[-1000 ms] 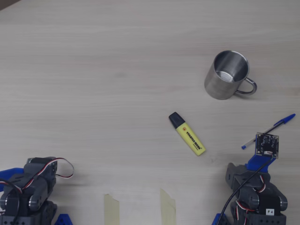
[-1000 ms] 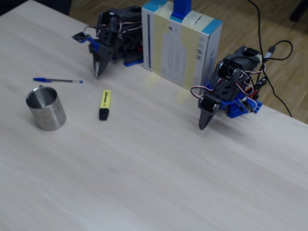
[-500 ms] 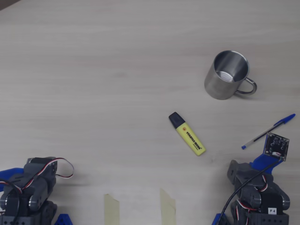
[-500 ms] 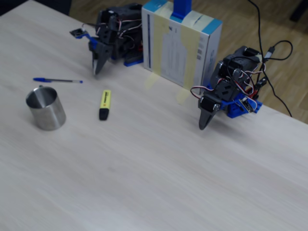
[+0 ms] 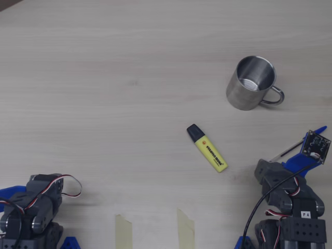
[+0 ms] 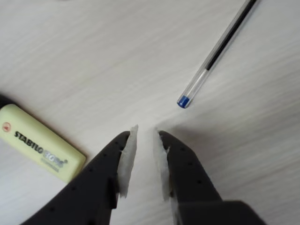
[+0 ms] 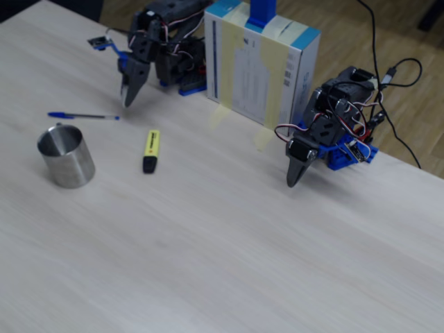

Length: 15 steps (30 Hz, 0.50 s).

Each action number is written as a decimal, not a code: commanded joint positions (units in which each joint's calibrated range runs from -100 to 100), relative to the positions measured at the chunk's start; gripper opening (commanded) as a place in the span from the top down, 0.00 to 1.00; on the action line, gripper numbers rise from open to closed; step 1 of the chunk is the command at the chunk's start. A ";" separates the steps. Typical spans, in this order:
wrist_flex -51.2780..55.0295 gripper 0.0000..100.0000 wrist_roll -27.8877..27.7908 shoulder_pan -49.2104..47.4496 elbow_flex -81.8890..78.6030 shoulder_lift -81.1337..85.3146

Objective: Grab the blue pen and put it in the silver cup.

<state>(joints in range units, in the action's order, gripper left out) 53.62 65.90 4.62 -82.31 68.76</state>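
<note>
Wrist view first: my gripper (image 6: 144,133) comes in from the bottom edge with its two dark fingers (image 6: 180,164) slightly parted, a narrow gap between the pale pads, and nothing held between them. Just beyond the fingertips, up and to the right, lies the blue pen (image 6: 218,51), flat on the pale wooden table (image 6: 93,56); its clear barrel ends in a blue plug close to the tips but not touching them. To the left, a yellow Stabilo highlighter (image 6: 40,147) lies flat, its end near the left finger.

From overhead, I see the pen (image 5: 289,149) near the right edge, partly covered by the arm's wrist camera board (image 5: 317,145). The silver cup (image 5: 251,83) stands upright further up the picture, handle pointing right, well apart from the pen. The highlighter (image 5: 207,148) lies diagonally left of the pen.

The fixed view shows the gripper (image 7: 127,101) pointing down beside the pen (image 7: 83,116), with the cup (image 7: 66,156) just in front.
</note>
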 commanded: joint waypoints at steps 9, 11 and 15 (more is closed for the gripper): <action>-1.12 0.92 4.52 5.12 18.73 -18.58; -1.12 0.92 5.14 6.47 20.45 -20.32; -1.12 0.89 5.09 9.00 23.61 -22.56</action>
<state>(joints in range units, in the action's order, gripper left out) 53.20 70.94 11.86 -63.29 47.44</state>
